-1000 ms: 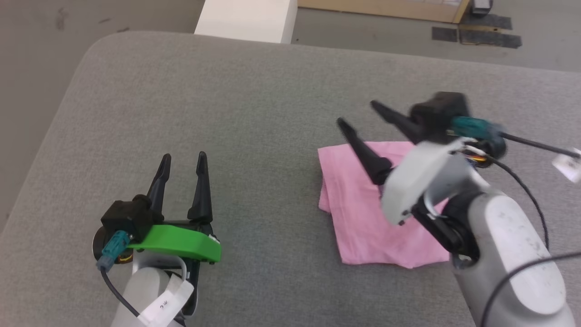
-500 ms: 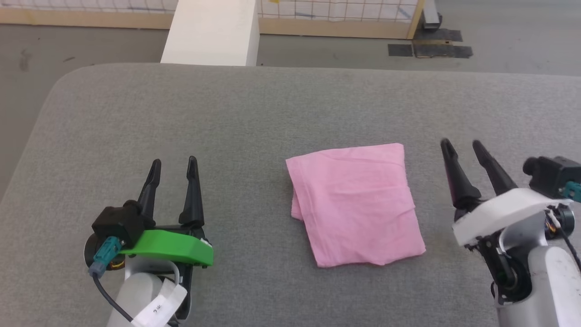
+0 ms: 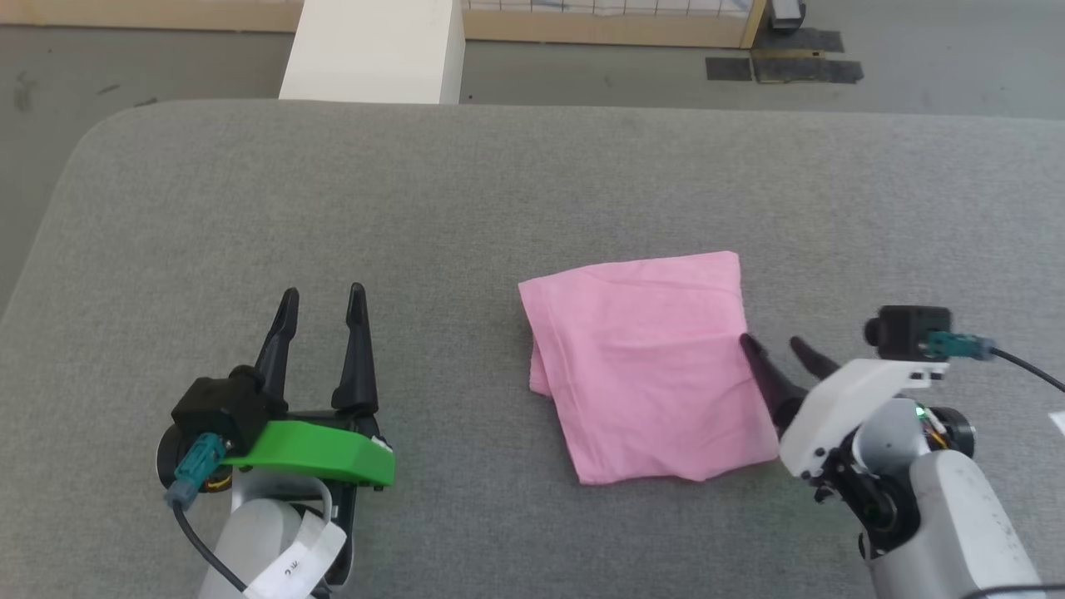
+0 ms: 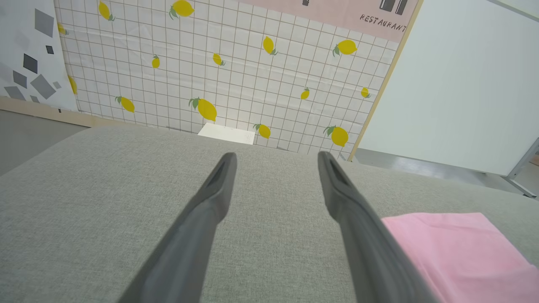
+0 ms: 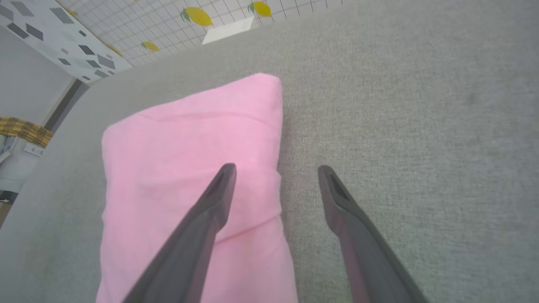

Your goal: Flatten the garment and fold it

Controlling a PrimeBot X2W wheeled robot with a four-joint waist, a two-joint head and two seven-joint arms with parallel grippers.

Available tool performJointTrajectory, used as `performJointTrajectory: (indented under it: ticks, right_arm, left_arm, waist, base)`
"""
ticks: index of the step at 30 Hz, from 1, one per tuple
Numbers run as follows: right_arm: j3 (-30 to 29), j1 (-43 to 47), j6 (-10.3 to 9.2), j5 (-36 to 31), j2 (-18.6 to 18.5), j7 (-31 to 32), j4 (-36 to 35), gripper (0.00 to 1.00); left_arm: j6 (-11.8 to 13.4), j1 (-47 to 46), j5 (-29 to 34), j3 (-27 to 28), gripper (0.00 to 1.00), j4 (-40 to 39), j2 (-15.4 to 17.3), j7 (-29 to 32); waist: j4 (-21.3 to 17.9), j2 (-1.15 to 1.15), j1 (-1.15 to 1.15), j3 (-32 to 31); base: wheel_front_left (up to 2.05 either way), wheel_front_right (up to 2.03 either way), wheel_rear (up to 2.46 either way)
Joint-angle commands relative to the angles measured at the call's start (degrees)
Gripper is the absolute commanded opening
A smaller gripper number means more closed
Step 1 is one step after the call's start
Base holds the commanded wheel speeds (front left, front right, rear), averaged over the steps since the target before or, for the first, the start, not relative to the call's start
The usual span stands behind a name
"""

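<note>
The light-pink garment [image 3: 645, 366] lies folded into a small rectangle on the grey padded table [image 3: 466, 200], right of centre; no label shows. It also appears in the left wrist view [image 4: 454, 248] and the right wrist view [image 5: 189, 168]. My right gripper [image 3: 771, 343] stands open at the garment's right edge, one finger over the fabric and the other over bare table, as the right wrist view [image 5: 276, 168] shows. My left gripper [image 3: 323, 296] is open over bare table well to the left of the garment, with nothing between its fingers [image 4: 219, 185].
A white block [image 3: 374, 50] stands just beyond the table's far edge. Dark tape patches [image 3: 782, 66] mark the floor at the back right. A tiled wall with lemon prints [image 4: 210, 63] rises beyond the table in the left wrist view.
My right gripper came back from over the garment, swung out to the right, then dropped low at the garment's right edge. The head camera shifted. The left gripper stayed put.
</note>
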Motion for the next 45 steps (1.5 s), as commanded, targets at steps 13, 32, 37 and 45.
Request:
performJointTrajectory:
  ticks: [13, 32, 37, 45]
  right_arm:
    - [4.7, -4.1, -0.06, 1.0, 0.2, 13.4, 8.7, 0.39]
    - [23.2, -15.0, -0.06, -12.8, -18.3, 14.0, 3.6, 0.0]
    - [21.6, -18.8, -0.06, -14.2, -20.0, 11.9, 8.1, 0.0]
    - [10.0, -25.8, -0.06, -18.4, -17.2, 2.7, 19.9, 0.0]
  left_arm:
    - [0.2, -0.9, 0.1, -0.8, 1.0, 0.5, -0.1, -0.2]
    - [-0.5, -0.6, 3.3, -1.1, 1.0, -1.1, 0.0, -0.2]
    - [-1.2, -2.6, 4.6, -2.3, 1.0, -1.3, 0.8, -0.2]
    - [-1.8, -6.3, 6.6, -4.3, 1.0, -3.3, 3.8, 2.0]
  waist:
    - [2.4, 0.0, 0.0, 1.7]
    - [-13.1, 0.0, 0.0, 4.5]
    - [-18.9, 0.0, 0.0, 7.6]
    - [-25.6, 0.0, 0.0, 13.9]
  base:
    - [0.0, 0.0, 0.0]
    - [0.0, 0.0, 0.0]
    - [0.0, 0.0, 0.0]
    - [0.0, 0.0, 0.0]
